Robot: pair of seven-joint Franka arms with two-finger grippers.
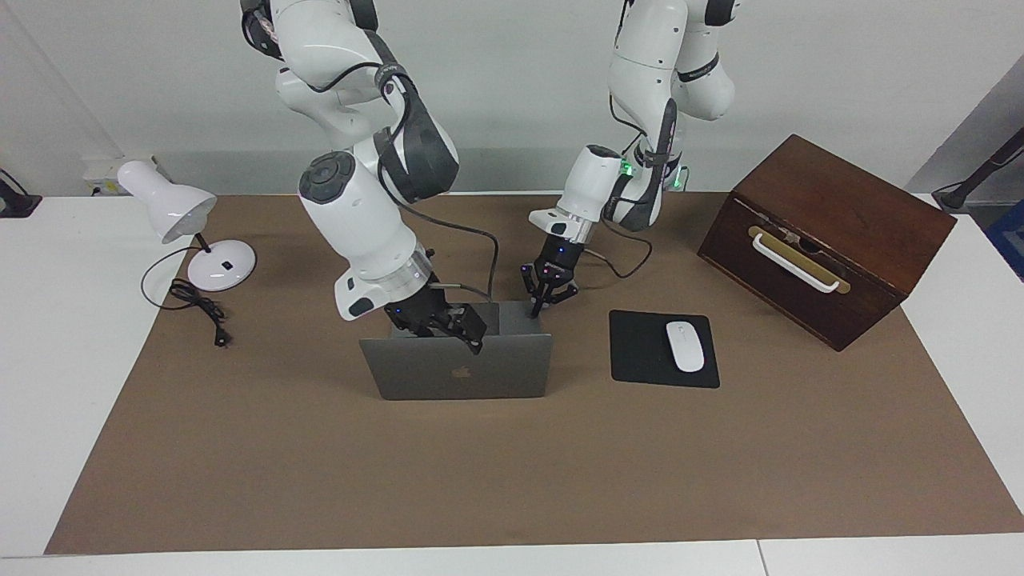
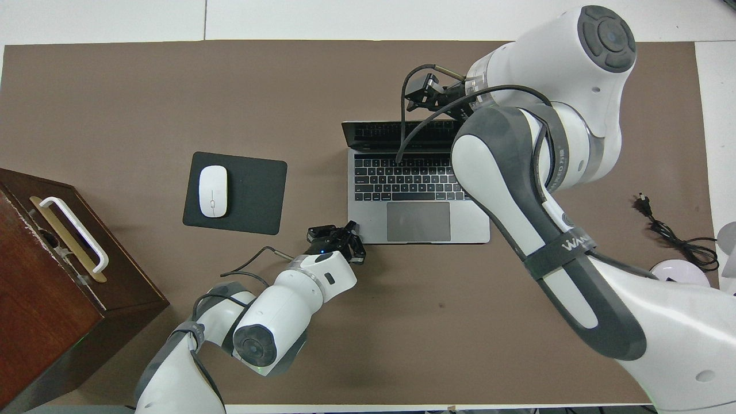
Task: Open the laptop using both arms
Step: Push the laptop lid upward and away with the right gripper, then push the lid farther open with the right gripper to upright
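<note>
The laptop [image 1: 464,360] stands open at the counter's middle, lid upright, so the opening looks nearly done. The left tool [image 1: 538,299], fingers closed on nothing, presses the laptop's base corner nearest the robots. The right tool [image 1: 448,324], spread wide, is at the lid's top edge; bare counter lies around the laptop.

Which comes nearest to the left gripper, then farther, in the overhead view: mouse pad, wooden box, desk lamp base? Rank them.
From the left gripper, at the laptop's corner nearest the robots:
1. mouse pad, beside the laptop.
2. wooden box, at the left arm's end of the table.
3. desk lamp base, at the right arm's end.
</note>
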